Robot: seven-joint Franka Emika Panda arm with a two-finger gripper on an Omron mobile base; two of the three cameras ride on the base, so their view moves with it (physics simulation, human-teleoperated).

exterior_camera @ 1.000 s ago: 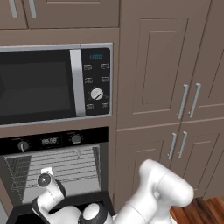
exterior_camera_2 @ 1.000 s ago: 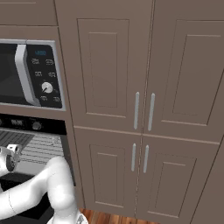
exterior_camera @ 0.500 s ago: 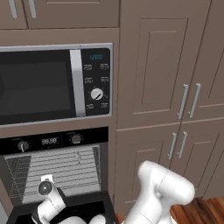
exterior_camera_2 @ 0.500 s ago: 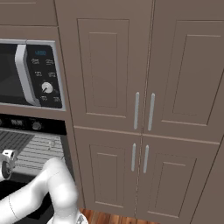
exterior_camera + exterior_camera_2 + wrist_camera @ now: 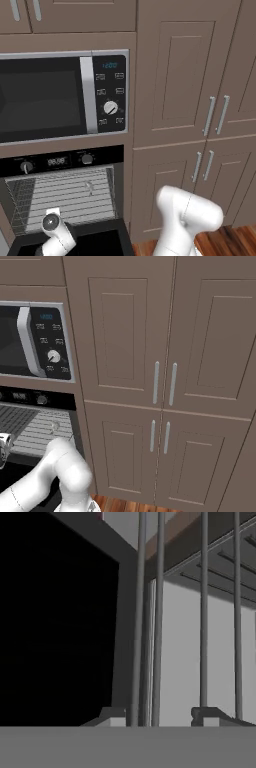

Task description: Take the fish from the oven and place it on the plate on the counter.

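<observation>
The oven (image 5: pixel 65 195) stands open, its door cut off at the bottom edge. The gripper (image 5: pixel 162 714) is part-open against the wire rack (image 5: pixel 200 612); it holds nothing.

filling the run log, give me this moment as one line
stage: reaching into built-in black oven | oven door: open | jaws: apart at silver wire rack, holding nothing | small dark grey fish: on the rack inside the oven

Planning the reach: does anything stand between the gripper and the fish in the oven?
Yes. The rack's wires stand directly before the gripper, close up. The fish lies on the rack inside the oven; its door is down, blocking nothing.
</observation>
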